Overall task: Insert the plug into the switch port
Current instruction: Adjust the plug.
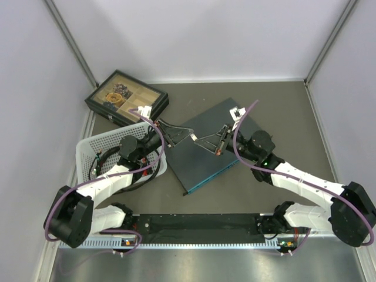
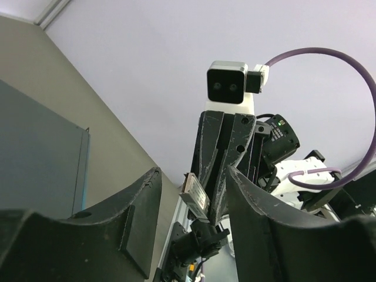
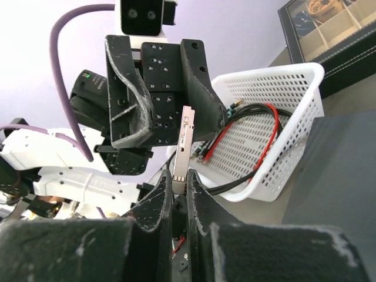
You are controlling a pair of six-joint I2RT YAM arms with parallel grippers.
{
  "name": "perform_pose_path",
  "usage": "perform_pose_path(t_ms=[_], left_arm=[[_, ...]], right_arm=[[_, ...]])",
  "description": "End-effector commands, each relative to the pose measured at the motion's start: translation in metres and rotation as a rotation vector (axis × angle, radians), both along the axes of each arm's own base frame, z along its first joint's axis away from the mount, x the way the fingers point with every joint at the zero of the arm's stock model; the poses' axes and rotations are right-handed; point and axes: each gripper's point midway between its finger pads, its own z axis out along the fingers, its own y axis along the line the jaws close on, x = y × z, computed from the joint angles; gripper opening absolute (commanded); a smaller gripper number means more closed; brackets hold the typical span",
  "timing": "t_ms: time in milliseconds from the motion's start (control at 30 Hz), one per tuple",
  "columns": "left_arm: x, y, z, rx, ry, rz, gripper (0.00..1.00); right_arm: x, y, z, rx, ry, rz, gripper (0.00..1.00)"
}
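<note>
1. Top external showed us the switch lying at a slant in the middle of the frame, its teal edge turned toward the bottom. Both arms reached in over its flat top, tip to tip.
2. From the right wrist we saw the right gripper with its fingers clamped on the plug — a thin silvery module gripped at one end, the rest standing up toward the top of the frame.
3. Facing it in the upper middle of that view was the left gripper, its fingers about half open and holding nothing. The plug's free end appeared in the gap between them, but we could not tell whether it truly lay between the pads or just short of them.
4. We judged the step in hand to be a handover or regrasp in the air above the switch. The plug was well off the teal edge, so no insertion had begun.
5. The next move, as we read it, called for the left fingers to shut squarely on the free end before the right ones let go. After that the plug had to be brought down level with the teal edge and lined up with one socket — a skewed grip there would likely jam it.
</note>
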Motion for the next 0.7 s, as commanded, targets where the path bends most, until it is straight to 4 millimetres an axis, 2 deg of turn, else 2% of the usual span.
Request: perform_pose_path(t_ms=[0, 100, 200, 300, 433, 500, 533, 600, 633, 667], left_arm=[[-0.008, 0.002, 0.018, -0.036, -0.071, -0.018, 0.51], [-0.006, 0.001, 0.015, -0.026, -0.063, -0.021, 0.5], [-0.007, 0.001, 0.016, -0.03, -0.063, -0.024, 0.45], [-0.006, 0.001, 0.016, -0.032, -0.062, -0.02, 0.35], [-0.003, 0.004, 0.011, -0.021, -0.039, 0.013, 0.12], [0.004, 0.005, 0.002, -0.004, 0.006, 0.042, 0.06], [0.004, 0.007, 0.002, -0.004, 0.013, 0.052, 0.04], [0.01, 0.01, -0.007, 0.008, 0.069, 0.089, 0.0], [0.011, 0.012, -0.006, 0.009, 0.075, 0.103, 0.0], [0.012, 0.013, -0.008, 0.018, 0.096, 0.117, 0.0]], right_arm=[[0.0, 0.0, 0.016, 0.063, -0.037, 0.018, 0.0], [0.0, 0.003, 0.016, 0.068, -0.028, 0.032, 0.0], [-0.001, 0.005, 0.015, 0.081, -0.016, 0.042, 0.0], [0.001, 0.006, 0.01, 0.076, -0.002, 0.043, 0.0], [0.003, 0.007, 0.004, 0.063, 0.006, 0.04, 0.0], [0.004, 0.007, 0.0, 0.049, 0.005, 0.035, 0.02], [0.005, 0.006, -0.003, 0.036, -0.009, 0.025, 0.12], [0.006, 0.004, -0.008, 0.007, -0.015, 0.011, 0.26], [0.007, 0.004, -0.01, -0.015, -0.043, 0.002, 0.44], [0.006, 0.003, -0.012, -0.039, -0.048, 0.004, 0.52]])
